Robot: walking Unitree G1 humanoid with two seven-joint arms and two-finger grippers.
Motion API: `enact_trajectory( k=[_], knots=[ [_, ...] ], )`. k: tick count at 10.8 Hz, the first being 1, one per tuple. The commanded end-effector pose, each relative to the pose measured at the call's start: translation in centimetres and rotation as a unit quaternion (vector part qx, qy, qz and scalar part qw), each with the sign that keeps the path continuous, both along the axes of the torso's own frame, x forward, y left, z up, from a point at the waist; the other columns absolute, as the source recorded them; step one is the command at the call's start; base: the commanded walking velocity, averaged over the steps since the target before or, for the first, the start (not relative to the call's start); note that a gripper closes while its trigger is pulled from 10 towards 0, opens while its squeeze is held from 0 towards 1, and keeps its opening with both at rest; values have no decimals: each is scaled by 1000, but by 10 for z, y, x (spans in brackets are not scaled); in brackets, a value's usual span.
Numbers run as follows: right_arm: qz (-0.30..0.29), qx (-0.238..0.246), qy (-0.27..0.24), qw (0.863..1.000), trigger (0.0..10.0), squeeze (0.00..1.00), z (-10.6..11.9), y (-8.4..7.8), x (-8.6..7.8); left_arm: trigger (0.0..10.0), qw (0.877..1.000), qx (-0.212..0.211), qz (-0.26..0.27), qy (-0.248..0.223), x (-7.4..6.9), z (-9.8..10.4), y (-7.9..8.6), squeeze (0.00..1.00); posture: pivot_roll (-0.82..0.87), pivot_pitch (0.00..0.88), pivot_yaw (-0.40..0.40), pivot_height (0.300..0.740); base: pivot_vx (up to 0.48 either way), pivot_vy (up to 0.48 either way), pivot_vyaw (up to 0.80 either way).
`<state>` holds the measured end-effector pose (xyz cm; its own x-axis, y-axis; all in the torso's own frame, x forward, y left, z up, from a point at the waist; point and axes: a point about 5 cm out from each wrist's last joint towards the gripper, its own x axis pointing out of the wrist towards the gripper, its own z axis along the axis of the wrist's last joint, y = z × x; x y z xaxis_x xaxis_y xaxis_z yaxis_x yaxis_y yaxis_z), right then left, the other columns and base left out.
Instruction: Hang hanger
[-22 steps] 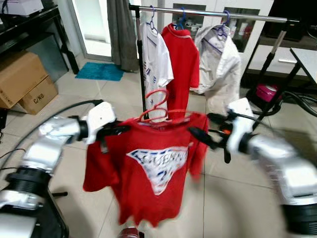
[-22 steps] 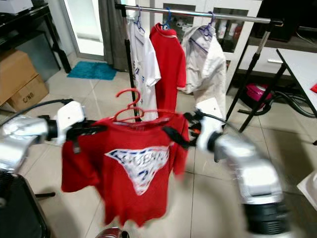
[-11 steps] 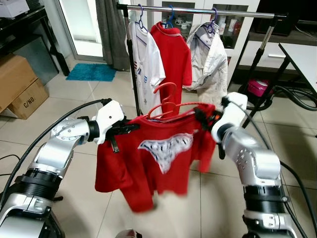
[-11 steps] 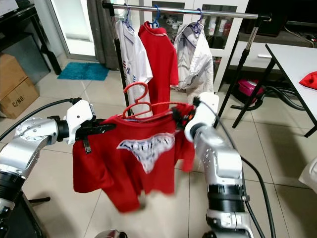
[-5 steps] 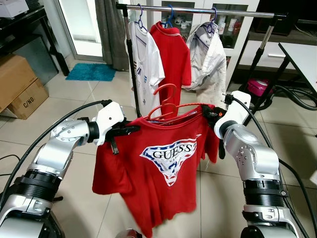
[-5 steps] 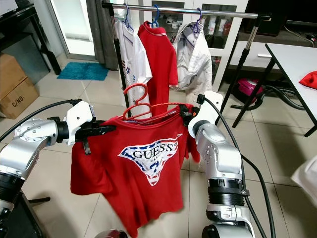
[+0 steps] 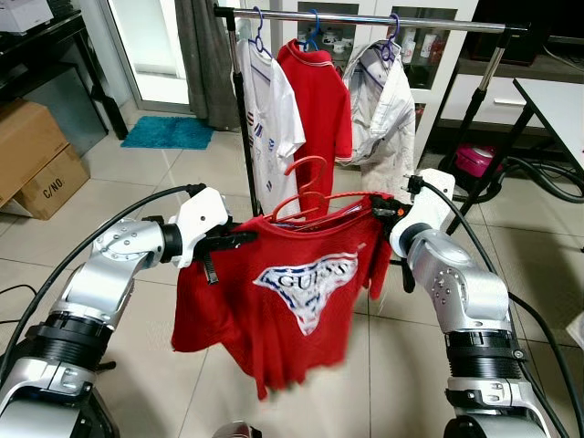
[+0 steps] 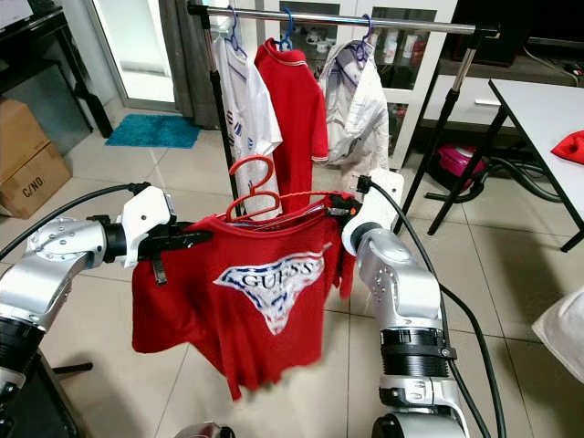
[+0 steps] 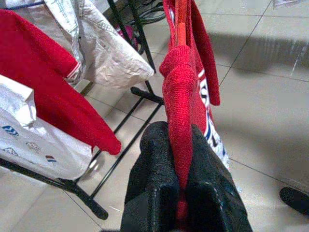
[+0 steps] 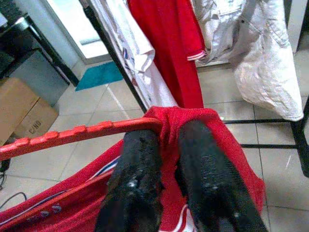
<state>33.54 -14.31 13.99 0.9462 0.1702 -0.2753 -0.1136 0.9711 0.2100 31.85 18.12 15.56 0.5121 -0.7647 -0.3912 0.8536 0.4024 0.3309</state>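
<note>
Since half a second ago the red T-shirt (image 7: 297,301) has swung and its hem blurred, while both arms and the camera held position; in my judgement the load is unsettled and the hang has not begun. The red hanger (image 7: 306,196) sits well short of the clothes rail (image 7: 365,20), its hook free. The left gripper (image 9: 181,164) pinches one shoulder, and the right gripper (image 10: 169,159) pinches the other.
</note>
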Motion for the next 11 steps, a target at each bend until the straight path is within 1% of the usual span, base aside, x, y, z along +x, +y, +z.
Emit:
enact_trajectory(
  k=[1,2,3,4,6,7,8,9,10,11],
  knots=[
    [1,-8,-7,1000,0,0,3,-2,2,0,1000,11,1,-22,4,11,2,0,65,6,36,740,0,0,0],
    [17,-15,-13,1000,0,0,4,-2,0,0,999,26,12,-27,6,11,7,0,66,6,36,740,0,0,0],
    [74,-44,-35,996,0,0,7,-3,-4,0,998,51,28,-34,9,11,15,0,66,7,36,740,0,0,0],
    [96,-60,-46,993,0,0,12,-10,-5,0,997,63,31,-34,10,11,19,0,67,7,36,740,0,0,0],
    [121,-77,-58,988,0,0,19,-22,-6,0,996,72,33,-32,9,10,22,0,69,9,37,740,0,0,0],
    [127,-72,-63,987,0,0,23,-27,-5,0,996,79,35,-30,9,8,24,0,70,9,37,740,0,0,0],
    [151,-97,-57,982,0,0,20,-26,-7,0,996,79,37,-31,10,8,24,0,70,8,36,740,0,0,0],
    [163,-90,-54,981,0,0,16,-21,-9,0,996,77,36,-32,11,8,23,0,72,6,34,740,0,0,0],
    [199,-67,-59,976,0,0,16,-12,-12,0,997,69,32,-31,11,9,22,0,75,2,33,740,0,0,0],
    [227,-48,-56,971,0,0,14,-9,-16,0,998,53,30,-30,10,12,20,0,78,1,32,740,0,0,0]
  ],
)
